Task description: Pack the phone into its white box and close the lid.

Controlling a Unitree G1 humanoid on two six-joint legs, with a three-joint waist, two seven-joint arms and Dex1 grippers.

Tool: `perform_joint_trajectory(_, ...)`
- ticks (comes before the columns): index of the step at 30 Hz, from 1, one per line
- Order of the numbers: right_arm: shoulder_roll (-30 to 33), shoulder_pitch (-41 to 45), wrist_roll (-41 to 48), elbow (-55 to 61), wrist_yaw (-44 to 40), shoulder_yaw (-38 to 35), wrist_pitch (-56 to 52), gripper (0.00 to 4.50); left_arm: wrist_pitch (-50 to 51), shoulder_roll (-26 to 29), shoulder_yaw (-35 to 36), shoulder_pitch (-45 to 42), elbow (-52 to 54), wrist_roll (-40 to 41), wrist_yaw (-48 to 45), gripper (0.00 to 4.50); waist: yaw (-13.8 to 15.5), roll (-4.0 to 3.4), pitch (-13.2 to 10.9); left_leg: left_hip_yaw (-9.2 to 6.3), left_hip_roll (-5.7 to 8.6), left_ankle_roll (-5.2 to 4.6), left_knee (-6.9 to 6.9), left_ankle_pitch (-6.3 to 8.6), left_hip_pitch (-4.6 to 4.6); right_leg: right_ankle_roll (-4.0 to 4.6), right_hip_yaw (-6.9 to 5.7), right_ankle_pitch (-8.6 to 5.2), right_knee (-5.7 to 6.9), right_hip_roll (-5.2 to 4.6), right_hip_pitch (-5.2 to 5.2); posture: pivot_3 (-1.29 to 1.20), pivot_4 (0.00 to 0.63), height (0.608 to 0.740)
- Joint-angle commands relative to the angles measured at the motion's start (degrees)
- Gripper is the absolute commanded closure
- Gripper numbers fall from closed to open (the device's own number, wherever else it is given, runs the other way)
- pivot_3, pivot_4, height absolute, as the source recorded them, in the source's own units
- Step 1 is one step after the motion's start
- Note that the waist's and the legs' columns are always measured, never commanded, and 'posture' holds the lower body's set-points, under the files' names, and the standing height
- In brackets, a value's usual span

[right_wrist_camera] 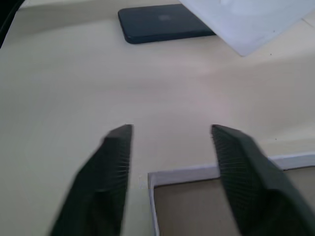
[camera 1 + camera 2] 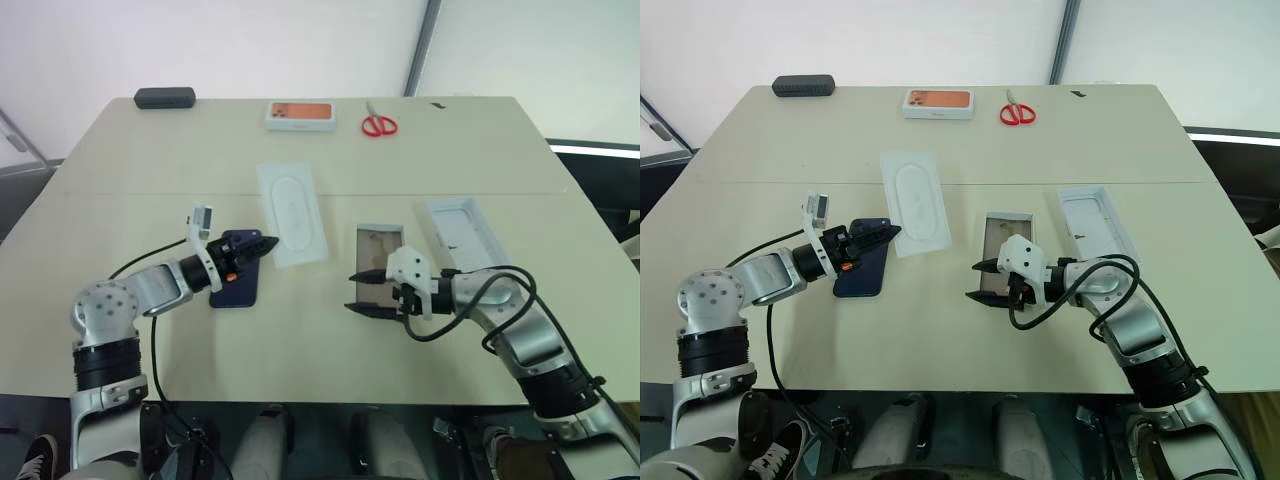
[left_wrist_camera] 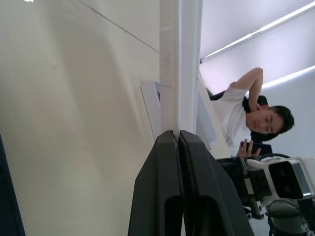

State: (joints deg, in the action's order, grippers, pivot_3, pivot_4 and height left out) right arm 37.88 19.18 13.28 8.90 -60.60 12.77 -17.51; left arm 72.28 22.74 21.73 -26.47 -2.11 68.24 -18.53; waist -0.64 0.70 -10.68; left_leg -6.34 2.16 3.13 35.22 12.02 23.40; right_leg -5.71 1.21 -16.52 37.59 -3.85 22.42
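Note:
The dark navy phone (image 2: pixel 235 283) lies flat on the table, left of centre. Over its far end my left gripper (image 2: pixel 264 243) is shut on the edge of a flat white insert card (image 2: pixel 292 213), which runs edge-on from the shut fingertips (image 3: pixel 170 135) in the left wrist view. The white box (image 2: pixel 379 262) with its tan floor lies open at centre right. Its lid (image 2: pixel 461 230) lies inside-up just to the right of it. My right gripper (image 2: pixel 361 293) is open at the box's near left corner (image 1: pixel 187 172), with nothing between its fingers.
Along the table's far edge lie a small black case (image 2: pixel 165 97), a white box with an orange picture (image 2: pixel 299 115) and red scissors (image 2: pixel 379 125). A person (image 3: pixel 251 113) sits beyond the table.

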Motion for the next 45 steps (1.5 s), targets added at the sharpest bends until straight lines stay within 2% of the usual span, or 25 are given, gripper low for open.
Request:
perform_joint_trajectory(1, 4.6, -0.8, -3.5, 1.4, -2.4, 0.4, 2.9, 1.15, -0.2, -0.1, 0.6, 0.1, 2.1, 1.3, -0.2, 4.50, 0.0, 0.00, 0.0, 0.00, 0.01, 0.00, 0.00, 0.00, 0.00, 0.00, 0.00, 0.00, -0.02, -0.01, -0.01, 0.00, 0.150, 0.740)
perform_joint_trajectory(5, 5.6, -0.1, -4.2, 0.1, -3.2, 0.5, 3.7, 1.15, -0.5, -0.3, 0.2, 0.2, 2.1, 1.0, -0.2, 4.50, -0.4, 0.01, 0.0, 0.04, 0.00, 0.00, 0.00, 0.00, -0.01, 0.00, 0.01, 0.00, -0.02, 0.02, 0.00, 0.00, 0.150, 0.740)
perform_joint_trajectory(6, 5.5, 0.0, -4.4, -0.2, -3.3, 0.5, 3.8, 1.37, -0.5, -0.4, 0.1, 0.2, 2.2, 0.9, -0.2, 4.50, -0.4, 0.01, 0.0, 0.04, -0.02, 0.00, 0.00, 0.00, -0.01, 0.00, 0.01, 0.00, -0.02, 0.04, 0.01, 0.00, 0.150, 0.740)
perform_joint_trajectory(8, 5.5, 0.0, -4.5, -0.7, -3.7, 0.6, 3.6, 1.95, -0.6, -0.6, 0.0, 0.3, 2.3, 0.9, 0.0, 4.50, -0.3, 0.01, 0.0, 0.03, -0.03, 0.00, -0.01, 0.00, -0.01, 0.00, 0.01, 0.00, -0.02, 0.06, 0.02, 0.00, 0.150, 0.740)
perform_joint_trajectory(12, 4.7, -0.4, -4.9, -1.5, -3.7, 1.0, 4.6, 3.99, -0.7, -0.8, -0.2, 0.3, 2.7, 0.9, 0.2, 4.50, -0.1, 0.01, 0.0, 0.03, -0.02, 0.00, 0.00, 0.00, 0.00, 0.00, 0.01, 0.00, -0.02, 0.03, 0.00, 0.00, 0.150, 0.740)
perform_joint_trajectory(13, 4.3, -0.4, -4.7, -1.3, -3.7, 1.0, 4.5, 4.36, -0.7, -0.8, -0.2, 0.3, 2.7, 0.9, 0.2, 4.50, -0.1, 0.01, 0.0, 0.03, -0.02, 0.00, 0.00, 0.00, 0.00, 0.00, 0.01, 0.00, -0.02, 0.02, 0.00, 0.00, 0.150, 0.740)
perform_joint_trajectory(19, -1.1, 2.4, -5.6, -1.2, -1.7, 3.3, 4.7, 4.44, -0.2, -1.7, 1.0, -0.4, 2.0, 2.8, 1.4, 4.50, -0.3, 0.02, 0.0, 0.01, -0.02, 0.01, 0.00, -0.01, -0.01, 0.00, 0.01, 0.00, -0.02, 0.04, 0.01, 0.00, 0.150, 0.740)
perform_joint_trajectory(28, -7.5, 6.7, -12.8, -6.7, 2.4, 8.9, 7.2, 4.44, -0.5, -2.4, 1.5, -1.5, 1.7, 5.1, 4.1, 4.50, 0.0, 0.03, 0.0, -0.01, 0.00, 0.06, -0.01, -0.03, 0.00, 0.00, 0.00, 0.01, -0.02, 0.03, 0.02, 0.00, 0.150, 0.740)
perform_joint_trajectory(31, -7.6, 6.4, -13.5, -7.7, 2.4, 9.4, 7.7, 3.63, -0.4, -2.1, 1.0, -0.8, 2.5, 5.1, 4.2, 4.50, -0.1, 0.03, 0.0, 0.00, 0.01, 0.06, 0.00, -0.03, 0.01, 0.00, 0.01, 0.01, -0.01, 0.01, 0.02, 0.00, 0.150, 0.740)
perform_joint_trajectory(35, -7.8, 6.0, -10.6, -5.6, 1.9, 7.4, 6.4, 1.54, -0.6, -1.8, 0.5, 0.9, 3.6, 4.8, 3.8, 4.50, -0.3, 0.03, 0.0, -0.01, 0.00, 0.06, -0.01, -0.03, -0.01, 0.00, 0.01, 0.01, -0.01, 0.03, 0.02, 0.00, 0.150, 0.740)
perform_joint_trajectory(37, -7.6, 6.1, -7.8, -3.6, 1.4, 5.1, 4.4, 0.65, -0.6, -1.9, 0.4, 1.3, 3.7, 4.9, 4.0, 4.50, -0.3, 0.04, 0.0, -0.01, -0.01, 0.06, -0.02, -0.03, -0.01, 0.00, 0.01, 0.01, -0.01, 0.04, 0.03, 0.00, 0.150, 0.740)
perform_joint_trajectory(42, -3.6, 5.4, -0.8, 1.5, -1.5, -1.1, -1.1, 0.65, -0.9, -3.0, -1.3, 2.1, 4.6, 3.9, 4.5, 4.50, 0.0, 0.03, 0.0, -0.01, -0.01, 0.06, -0.01, -0.03, 0.01, 0.00, 0.02, 0.01, -0.01, 0.01, 0.02, 0.00, 0.150, 0.740)
perform_joint_trajectory(45, 0.2, 4.3, -0.5, 1.2, -2.2, -3.6, -0.8, 0.65, -0.5, -4.2, -2.7, 2.6, 5.1, 3.6, 5.0, 4.50, 0.1, 0.05, 0.0, -0.03, -0.01, 0.06, -0.01, -0.03, 0.01, 0.00, 0.00, 0.01, -0.03, -0.04, -0.02, 0.00, 0.150, 0.740)
